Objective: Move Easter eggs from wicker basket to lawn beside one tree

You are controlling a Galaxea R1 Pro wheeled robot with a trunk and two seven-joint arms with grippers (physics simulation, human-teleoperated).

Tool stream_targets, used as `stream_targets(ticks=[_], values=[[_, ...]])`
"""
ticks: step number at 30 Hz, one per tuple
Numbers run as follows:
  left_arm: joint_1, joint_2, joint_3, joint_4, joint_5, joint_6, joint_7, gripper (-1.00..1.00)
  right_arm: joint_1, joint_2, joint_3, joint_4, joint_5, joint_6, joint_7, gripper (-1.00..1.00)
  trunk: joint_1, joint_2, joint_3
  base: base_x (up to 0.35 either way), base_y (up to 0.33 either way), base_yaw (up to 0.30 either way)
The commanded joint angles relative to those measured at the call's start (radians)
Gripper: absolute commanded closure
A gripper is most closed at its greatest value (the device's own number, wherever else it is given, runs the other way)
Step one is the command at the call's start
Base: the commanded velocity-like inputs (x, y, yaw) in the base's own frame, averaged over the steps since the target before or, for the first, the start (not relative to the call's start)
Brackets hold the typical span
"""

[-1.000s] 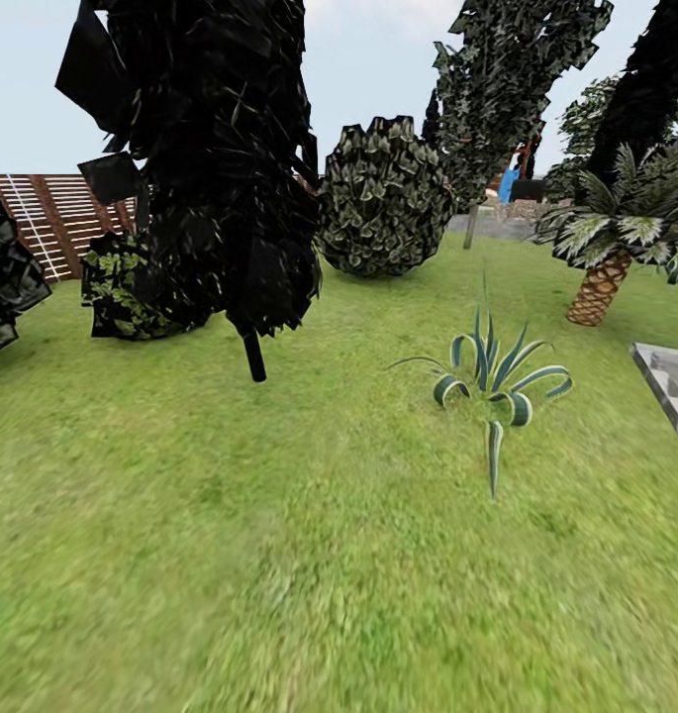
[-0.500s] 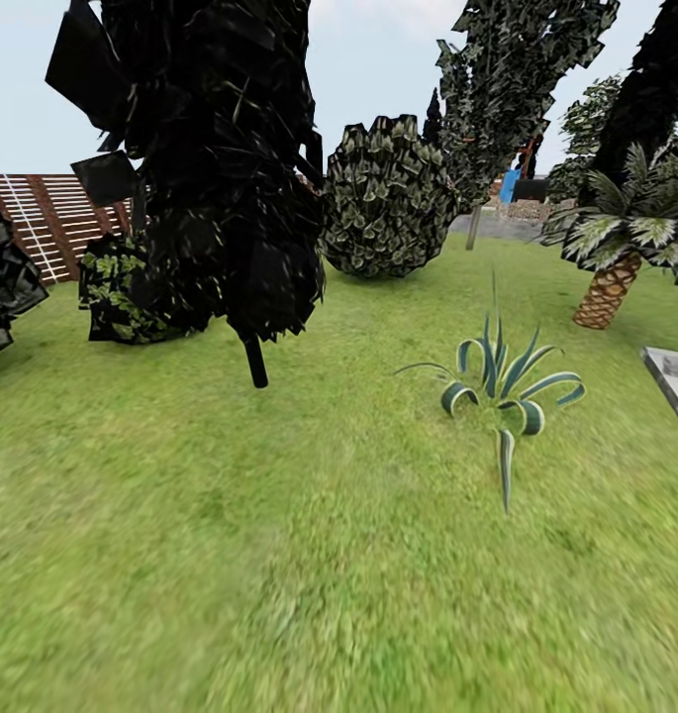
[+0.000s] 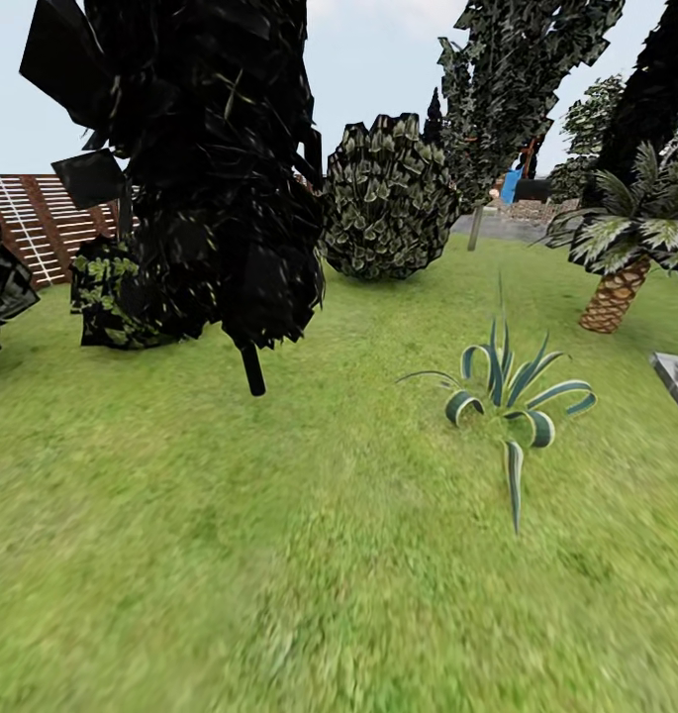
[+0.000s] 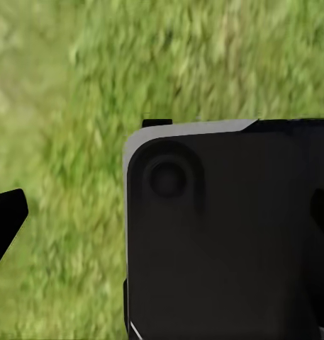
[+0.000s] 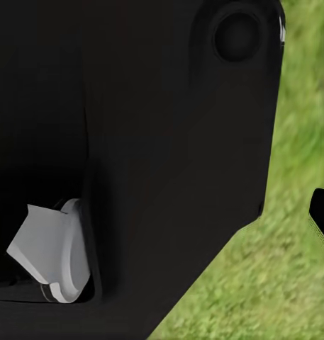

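Head view: the lawn (image 3: 279, 555) runs from 6 o'clock up to a slatted fence (image 3: 42, 223) at 9 o'clock. A thin black-trunked tree (image 3: 251, 368) stands upright at 11 o'clock, its crown cut off above; a striped agave (image 3: 507, 396) and palm (image 3: 616, 292) lie toward 2–3 o'clock. Wrist views: dark robot housing (image 4: 225, 234) (blurred grass beside it) fills much of both, but black fingertips show at the edges — both grippers wide open.

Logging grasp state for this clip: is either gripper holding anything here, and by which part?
Neither is holding anything: both wrist views look past dark robot body onto the lawn, with the visible fingertips spread wide, not closing on anything.
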Motion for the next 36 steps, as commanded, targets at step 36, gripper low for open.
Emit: stream_targets(ticks=[36], values=[[0.000,0.000,-0.001,0.001,-0.001,-0.003,0.000,-1.00,0.000,-0.001,-0.002,-0.001,0.000,-0.002,0.000,-1.00,0.001,-0.001,-0.001,0.215,0.133,-0.092]])
